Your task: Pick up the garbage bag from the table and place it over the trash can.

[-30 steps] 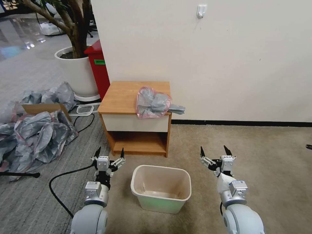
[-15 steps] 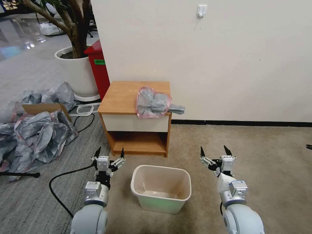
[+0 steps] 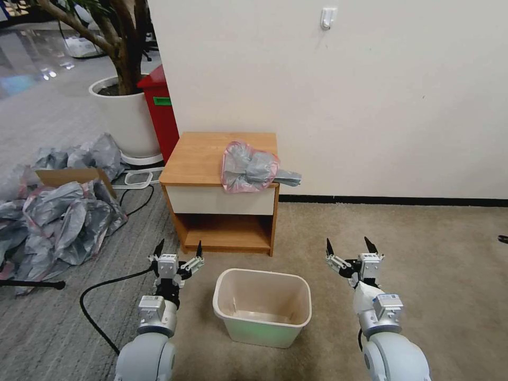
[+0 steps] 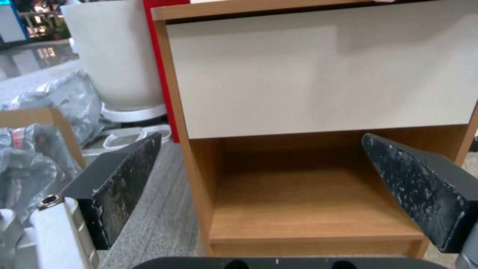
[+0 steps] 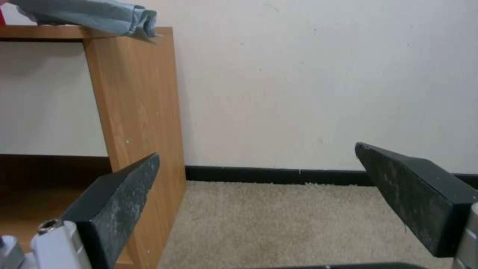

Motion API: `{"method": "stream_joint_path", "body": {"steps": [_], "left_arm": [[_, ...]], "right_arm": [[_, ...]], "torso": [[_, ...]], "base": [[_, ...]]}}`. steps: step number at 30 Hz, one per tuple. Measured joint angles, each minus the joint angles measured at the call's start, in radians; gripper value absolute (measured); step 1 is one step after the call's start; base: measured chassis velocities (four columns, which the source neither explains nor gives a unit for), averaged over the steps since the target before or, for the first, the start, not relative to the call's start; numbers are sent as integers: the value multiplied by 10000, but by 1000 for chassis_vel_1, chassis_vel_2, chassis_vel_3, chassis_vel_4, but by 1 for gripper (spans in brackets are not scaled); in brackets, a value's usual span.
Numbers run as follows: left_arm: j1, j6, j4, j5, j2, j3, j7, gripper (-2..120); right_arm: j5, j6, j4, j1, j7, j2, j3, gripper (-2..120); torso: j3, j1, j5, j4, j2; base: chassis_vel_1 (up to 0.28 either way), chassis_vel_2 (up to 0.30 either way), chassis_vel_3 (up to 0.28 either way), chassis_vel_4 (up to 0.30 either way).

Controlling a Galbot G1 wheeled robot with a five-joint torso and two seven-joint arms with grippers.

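The garbage bag [image 3: 250, 167], crumpled silver-grey with a pink rim, lies on the right part of the table [image 3: 203, 153], one end hanging past the right edge; that end [image 5: 95, 15] shows in the right wrist view. The cream trash can [image 3: 262, 306] stands empty on the carpet in front of the table. My left gripper [image 3: 179, 247] hangs open, low, left of the can and facing the table's open shelf [image 4: 304, 201]. On the can's right, my right gripper [image 3: 348, 245] is open too, pointing at the wall beside the table's side panel [image 5: 137, 108].
A heap of grey bags around a cardboard box [image 3: 58, 209] lies on the floor at the left. A black cable [image 3: 100, 296] hangs in a loop from my left arm. A red bin [image 3: 160, 108] and a white plant pot [image 3: 124, 114] stand behind the table.
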Motion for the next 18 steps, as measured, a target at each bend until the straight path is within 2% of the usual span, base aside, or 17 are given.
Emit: {"method": "stream_joint_path", "body": {"steps": [12,18], "left_arm": [[47,18,-85,0,0,-4,-3,100],[971,680,-1597,-66,22,-197,-194,100]], "right_arm": [[43,0,96,-97,48,0,0,100],[873,-83,1915,-1716,999,71,19,100]], "torso": [[0,0,0,0,-1],[0,-1,0,1,0]], "base": [[0,0,0,0],[0,0,0,0]]}}
